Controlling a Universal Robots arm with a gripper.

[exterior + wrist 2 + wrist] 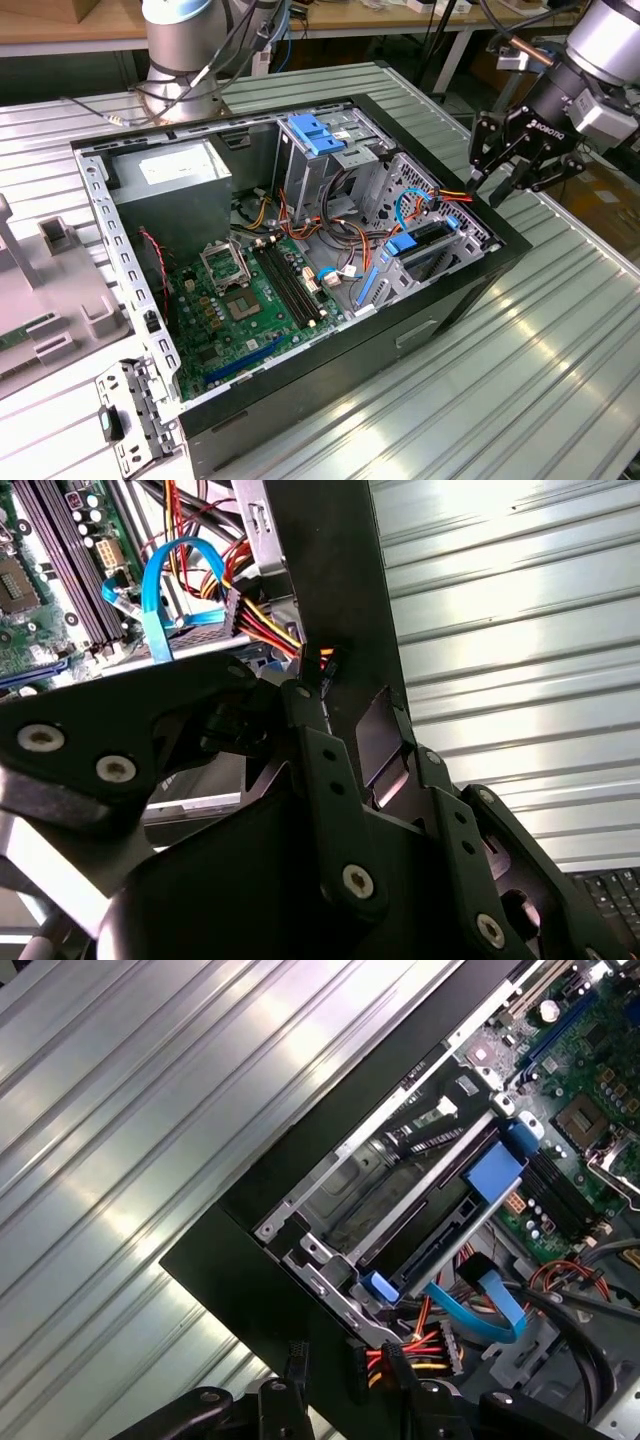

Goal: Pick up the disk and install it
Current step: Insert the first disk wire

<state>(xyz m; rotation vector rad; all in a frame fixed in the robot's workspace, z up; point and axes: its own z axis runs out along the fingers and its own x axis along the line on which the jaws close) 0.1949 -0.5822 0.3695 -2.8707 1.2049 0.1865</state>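
The disk (440, 1215) looks already seated in the case's (470, 290) drive cage (330, 1185), so installation seems about done. The claw (507, 178) hangs above the case edge, released and empty.

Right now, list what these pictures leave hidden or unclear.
- Fingertips: both wrist views, cut off by the gripper's own black linkage.
- Disk in the drive cage: first wrist view, mostly hidden by cage rails; whether fully seated cannot be told.
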